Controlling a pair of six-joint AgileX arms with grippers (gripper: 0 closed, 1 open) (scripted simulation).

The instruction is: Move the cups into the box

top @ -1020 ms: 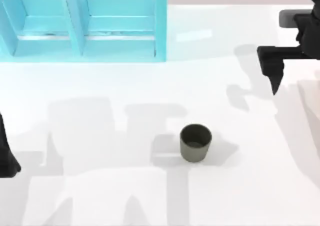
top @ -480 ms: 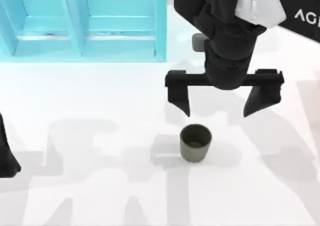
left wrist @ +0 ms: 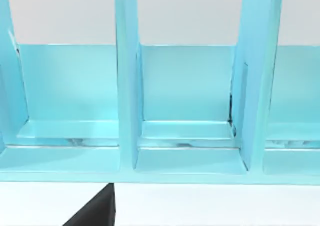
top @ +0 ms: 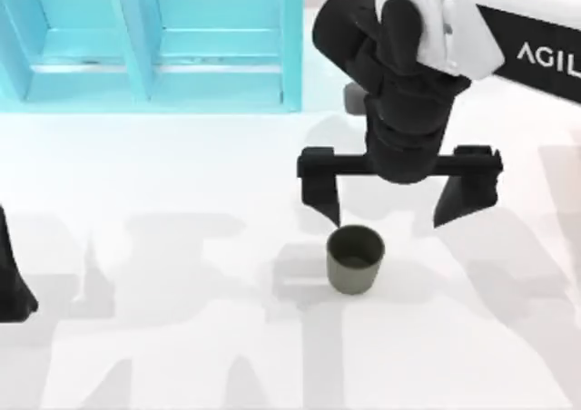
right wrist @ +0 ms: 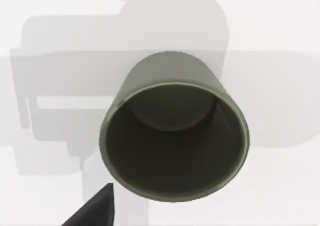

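Note:
A dark olive-grey cup (top: 354, 258) stands upright on the white table, a little right of centre. My right gripper (top: 397, 208) hangs open just behind and above it, one fingertip (top: 325, 201) near the cup's rim and the other out to the right. The right wrist view looks down into the cup (right wrist: 173, 137), which holds nothing. The light blue box (top: 150, 43) with its compartments stands at the back left, and its compartments (left wrist: 185, 116) face the left wrist camera. My left arm (top: 13, 278) is parked at the table's left edge.
The white table (top: 182, 337) has free room in front of the cup and to its left. The right arm's body (top: 399, 74) hangs over the table just right of the box's right wall.
The right arm swung in from the right edge to above the cup, then came a little lower and closer to it. The cup and left arm have not moved.

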